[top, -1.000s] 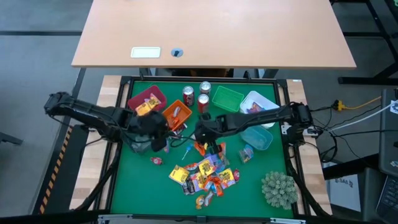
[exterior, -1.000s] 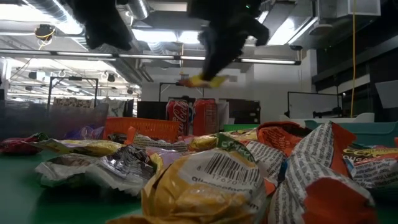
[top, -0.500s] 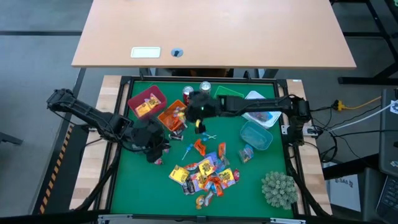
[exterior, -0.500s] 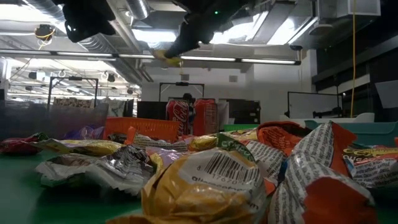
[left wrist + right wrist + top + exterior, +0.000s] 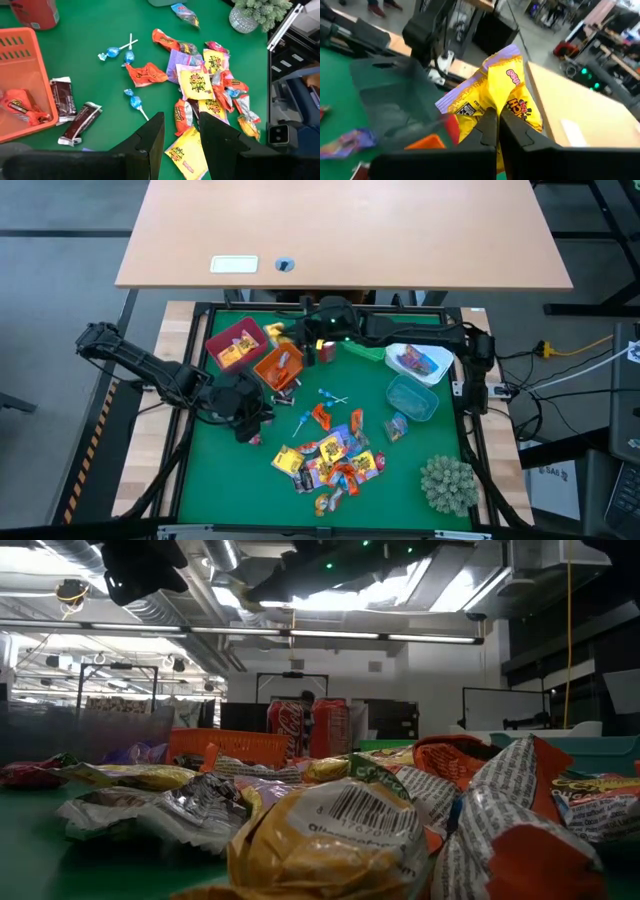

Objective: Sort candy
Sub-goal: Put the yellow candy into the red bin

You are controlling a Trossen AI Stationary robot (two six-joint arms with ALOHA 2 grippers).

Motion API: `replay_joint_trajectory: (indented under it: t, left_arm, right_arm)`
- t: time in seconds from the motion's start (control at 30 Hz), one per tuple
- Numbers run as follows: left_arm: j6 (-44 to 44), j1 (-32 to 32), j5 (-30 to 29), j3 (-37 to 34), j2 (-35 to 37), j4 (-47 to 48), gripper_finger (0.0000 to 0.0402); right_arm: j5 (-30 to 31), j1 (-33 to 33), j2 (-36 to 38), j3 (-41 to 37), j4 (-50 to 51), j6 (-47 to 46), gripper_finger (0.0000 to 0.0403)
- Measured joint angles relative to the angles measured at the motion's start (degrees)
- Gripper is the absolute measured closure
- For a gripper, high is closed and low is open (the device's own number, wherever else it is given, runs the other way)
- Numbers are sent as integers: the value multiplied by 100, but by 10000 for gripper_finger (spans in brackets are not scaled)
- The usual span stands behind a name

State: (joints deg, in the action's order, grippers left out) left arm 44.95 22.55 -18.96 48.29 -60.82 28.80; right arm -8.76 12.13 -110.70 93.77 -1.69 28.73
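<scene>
R gripper (image 5: 493, 131) is pinching yellow candy (image 5: 492, 95) shut, hovering just beside red bin (image 5: 236, 343); L gripper (image 5: 179, 131) is idling part-open, empty.

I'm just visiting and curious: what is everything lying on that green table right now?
Candy pile: many, yellow, orange, red, purple; near middle of the green mat.
Lollipops: three, blue with white sticks; between pile and bins.
Dark bars: two, brown; beside orange bin.
Bins: red, orange, green, white, teal; across the far side.
Soda can: three, red; far edge.
Plant ball: one, grey-green; near right corner.
Left gripper: open, empty, over mat.
Right gripper: shut on yellow candy, above the bins.
</scene>
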Motion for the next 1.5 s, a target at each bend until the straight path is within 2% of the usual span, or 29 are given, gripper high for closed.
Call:
replay_joint_trajectory:
  t: [0.2,0.6,0.93,1.2,1.27,1.37,1.5]
  left_arm:
    - [-2,0,-9,0,-2,-35,289]
    - [-5,0,-35,0,-2,-169,289]
    - [-8,0,-55,2,-2,-243,289]
    - [-48,0,-182,2,-2,-241,289]
    - [-40,0,-393,0,-2,-239,289]
    - [54,-3,-1086,2,-2,-225,289]
    - [923,-131,-2117,2,54,261,289]
  right_arm:
    - [25,-6,-659,-2,-1407,6,400]
    - [68,90,-1839,-4,-3357,24,400]
    - [66,226,-2439,361,-3551,24,400]
    - [64,230,-2534,667,-3409,21,400]
    - [62,224,-2533,678,-3357,20,400]
    - [62,221,-2533,679,-3324,20,400]
    - [62,219,-2533,682,-3067,16,400]
